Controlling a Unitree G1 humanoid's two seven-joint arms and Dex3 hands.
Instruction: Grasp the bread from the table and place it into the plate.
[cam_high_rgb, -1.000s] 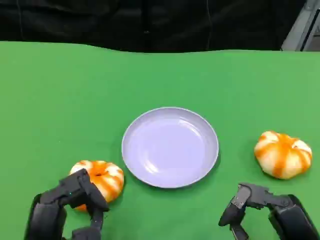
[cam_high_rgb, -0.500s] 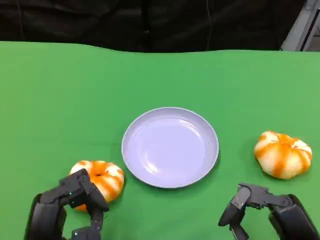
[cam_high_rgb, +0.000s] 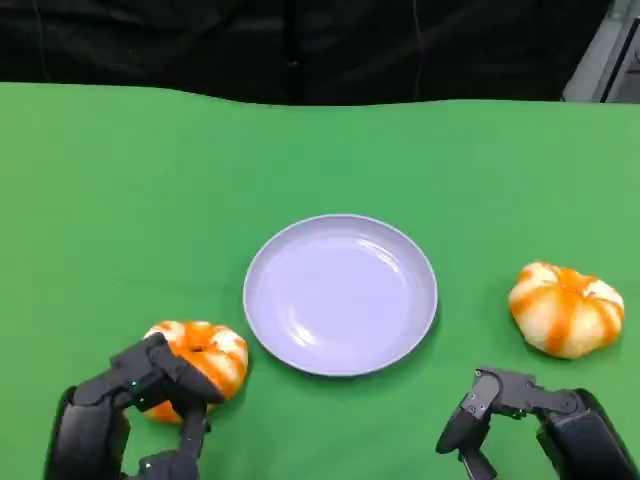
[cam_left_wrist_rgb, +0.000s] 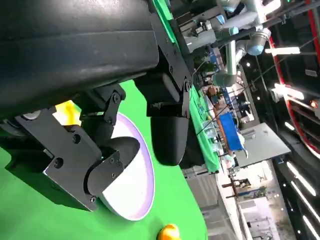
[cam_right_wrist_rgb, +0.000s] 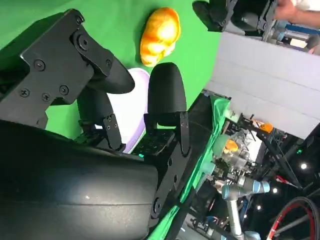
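Observation:
Two round orange-and-white breads lie on the green table. One bread (cam_high_rgb: 205, 355) is left of the lilac plate (cam_high_rgb: 340, 230), the other bread (cam_high_rgb: 566, 308) is to its right. My left hand (cam_high_rgb: 140, 405) sits at the near-left side of the left bread, its fingers (cam_high_rgb: 175, 372) nearly closed and overlapping the bread's edge; whether they touch it is unclear. The left wrist view shows a yellow sliver of that bread (cam_left_wrist_rgb: 67, 112) behind the fingers (cam_left_wrist_rgb: 112, 160), with the plate (cam_left_wrist_rgb: 135, 195) beyond. My right hand (cam_high_rgb: 525, 420) is nearly shut, nearer than the right bread (cam_right_wrist_rgb: 160, 34) and apart from it.
The plate (cam_right_wrist_rgb: 131, 107) holds nothing. The green table (cam_high_rgb: 320, 160) runs back to a black backdrop at its far edge. The left wrist view also catches the far bread (cam_left_wrist_rgb: 169, 233).
My left hand has shifted slightly, its fingers opening a little. Both breads, the plate and my right hand stay put.

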